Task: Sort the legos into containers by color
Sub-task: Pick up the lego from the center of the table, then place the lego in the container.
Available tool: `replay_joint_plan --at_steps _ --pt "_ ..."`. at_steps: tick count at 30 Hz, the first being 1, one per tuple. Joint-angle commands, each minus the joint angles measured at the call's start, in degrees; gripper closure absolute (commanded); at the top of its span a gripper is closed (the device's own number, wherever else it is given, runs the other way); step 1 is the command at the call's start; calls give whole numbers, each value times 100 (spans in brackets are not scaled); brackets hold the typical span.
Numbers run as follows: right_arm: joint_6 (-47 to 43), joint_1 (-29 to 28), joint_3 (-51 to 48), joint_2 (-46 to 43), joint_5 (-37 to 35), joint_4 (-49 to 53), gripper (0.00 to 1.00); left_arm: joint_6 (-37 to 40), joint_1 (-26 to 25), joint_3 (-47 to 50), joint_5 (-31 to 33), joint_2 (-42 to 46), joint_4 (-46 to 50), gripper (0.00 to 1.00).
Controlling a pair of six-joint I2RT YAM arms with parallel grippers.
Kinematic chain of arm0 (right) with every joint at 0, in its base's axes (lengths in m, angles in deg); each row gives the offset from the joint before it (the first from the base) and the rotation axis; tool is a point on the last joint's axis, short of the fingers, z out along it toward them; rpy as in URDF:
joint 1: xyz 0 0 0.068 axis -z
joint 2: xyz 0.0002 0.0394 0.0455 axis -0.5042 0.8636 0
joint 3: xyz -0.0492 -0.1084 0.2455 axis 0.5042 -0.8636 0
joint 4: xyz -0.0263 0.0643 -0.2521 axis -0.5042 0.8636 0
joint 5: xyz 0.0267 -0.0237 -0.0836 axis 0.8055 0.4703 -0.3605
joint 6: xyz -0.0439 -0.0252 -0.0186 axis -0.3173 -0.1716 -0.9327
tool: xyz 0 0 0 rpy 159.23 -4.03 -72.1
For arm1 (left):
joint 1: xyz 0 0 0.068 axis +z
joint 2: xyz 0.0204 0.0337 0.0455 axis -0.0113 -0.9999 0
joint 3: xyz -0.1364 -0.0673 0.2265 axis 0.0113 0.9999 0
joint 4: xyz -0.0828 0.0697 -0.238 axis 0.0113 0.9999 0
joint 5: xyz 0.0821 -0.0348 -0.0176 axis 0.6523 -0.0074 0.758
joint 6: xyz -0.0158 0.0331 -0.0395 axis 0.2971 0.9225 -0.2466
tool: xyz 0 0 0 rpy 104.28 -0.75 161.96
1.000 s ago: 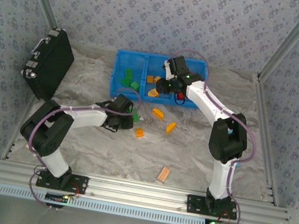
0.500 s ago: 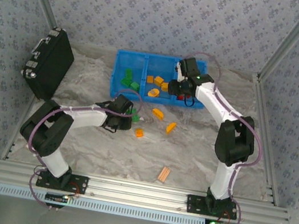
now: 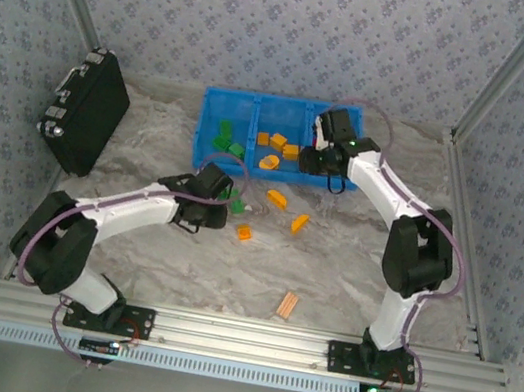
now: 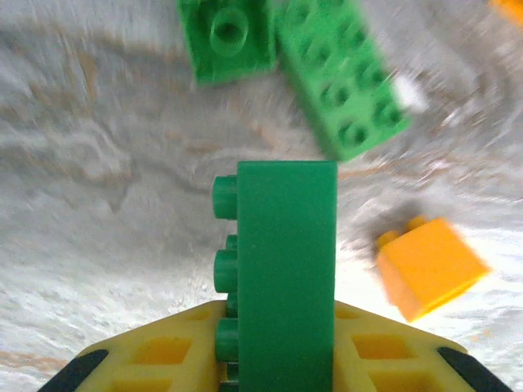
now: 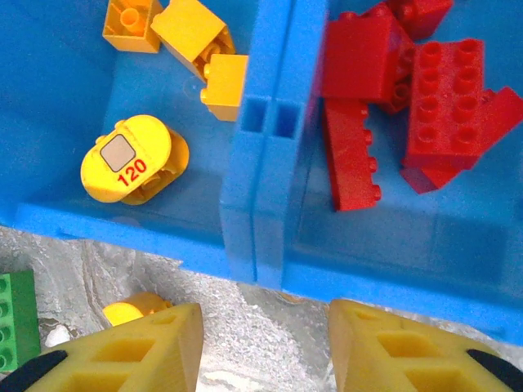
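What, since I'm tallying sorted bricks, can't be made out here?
Top view: the red bricks, mostly hidden under the right tool over the blue bin.
Right wrist view: these are cut by the top edge, a loose green brick by the left edge.
Left wrist view: the held green brick runs off the bottom edge; two green bricks beyond are blurred.

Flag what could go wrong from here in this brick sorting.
1. The left gripper pinches the green brick by one end, with most of it sticking out. It may pivot or slip on the way to the bin.
2. The right gripper hangs open and empty in line with the divider wall between the orange pieces and the red bricks. Lowering there could strike it.
3. The right arm sits over the bin, so the left drop-off may crowd it.
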Motion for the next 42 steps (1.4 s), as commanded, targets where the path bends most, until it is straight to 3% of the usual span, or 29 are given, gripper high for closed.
replay_joint_plan --at_steps 1,7,14,26,32,42 --pt "198 40 -240 -417 -13 -136 54 521 89 -772 364 182 406 70" --pt "350 -142 -704 -716 243 -233 52 1369 430 -1876 738 42 467 69" --pt "514 -378 -1324 -1079 277 -302 52 2018 1019 -2599 694 -558 -23 69" --pt "999 -723 -1910 -1580 66 109 50 2208 1638 -3792 431 -2118 -243 68" --pt "1349 -998 -2504 -1874 -76 88 26 2196 1767 -4379 224 -3015 -93 67" --pt "1629 -974 -2879 -1860 -25 -72 24 2103 1803 -4631 62 -3463 -28 67"
